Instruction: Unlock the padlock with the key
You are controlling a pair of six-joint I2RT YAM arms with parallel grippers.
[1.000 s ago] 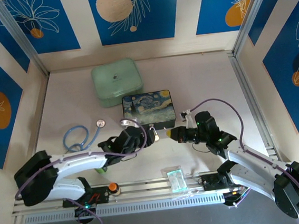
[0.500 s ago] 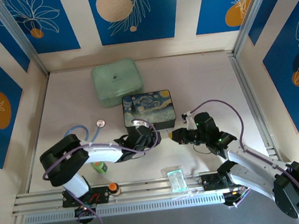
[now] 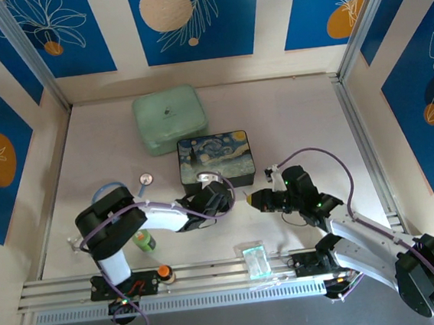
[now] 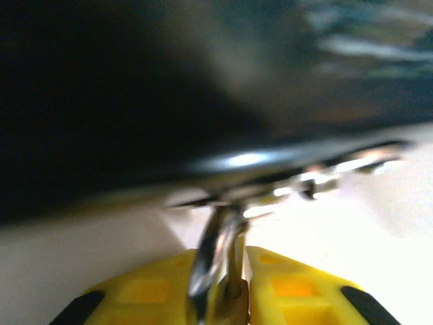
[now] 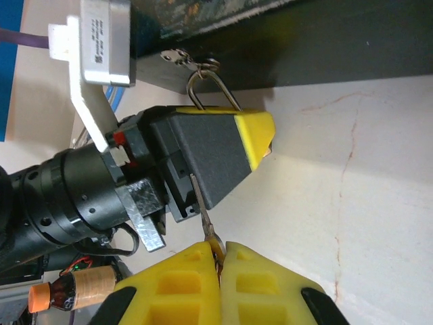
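Case (image 3: pixel 170 118) toward table's (image 3: pixel 298 124) far edge — box (image 3: pixel 217 160) just before it; padlock (image 4: pixel 208 261) at box's near side; stethoscope (image 3: pixel 116 197) further left.

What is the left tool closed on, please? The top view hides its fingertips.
Observer: In the left wrist view, the left tool pinches the padlock between its fingers.
Operator: Thank you. And on the other side?
Observer: The right wrist view shows the right tool shut on the key, which points at the left tool.
Operator: Is the lock hanging free?
Observer: No, its shackle hooks into the clasp on the box.
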